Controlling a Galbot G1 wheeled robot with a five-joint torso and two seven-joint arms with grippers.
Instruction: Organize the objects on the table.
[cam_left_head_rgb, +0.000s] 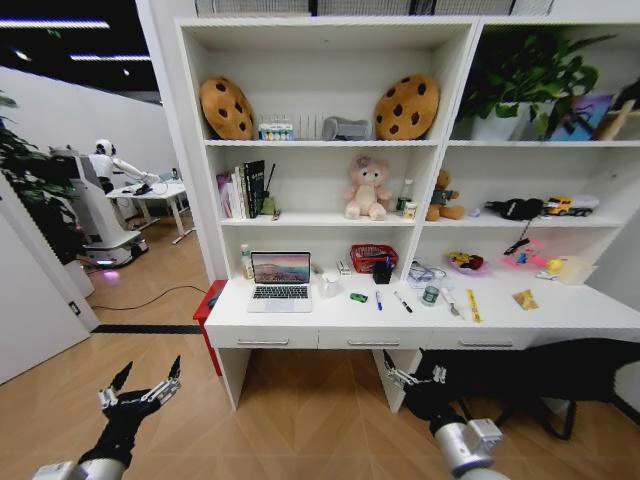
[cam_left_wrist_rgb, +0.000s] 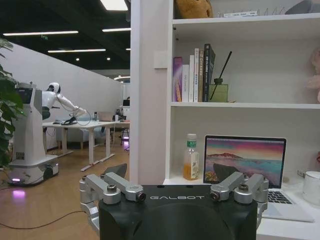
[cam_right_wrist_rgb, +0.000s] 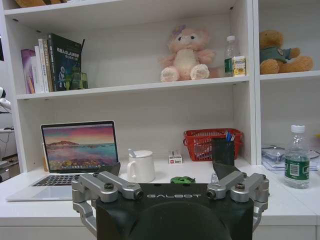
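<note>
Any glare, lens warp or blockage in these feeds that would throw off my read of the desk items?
Head view: wide-angle warp bows the shelving outward and the table sits evenly lit, without harsh shadows. Left wrist view: ceiling lights blow out at the top and the left gripper body hides the lower frame. Right wrist view: sharp and even, laptop screen free of glare, right gripper masks the table front.

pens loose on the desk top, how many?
2. Blue pen lies right of the small green item; black pen lies just right of it. The black pen holder may hide more.
</note>
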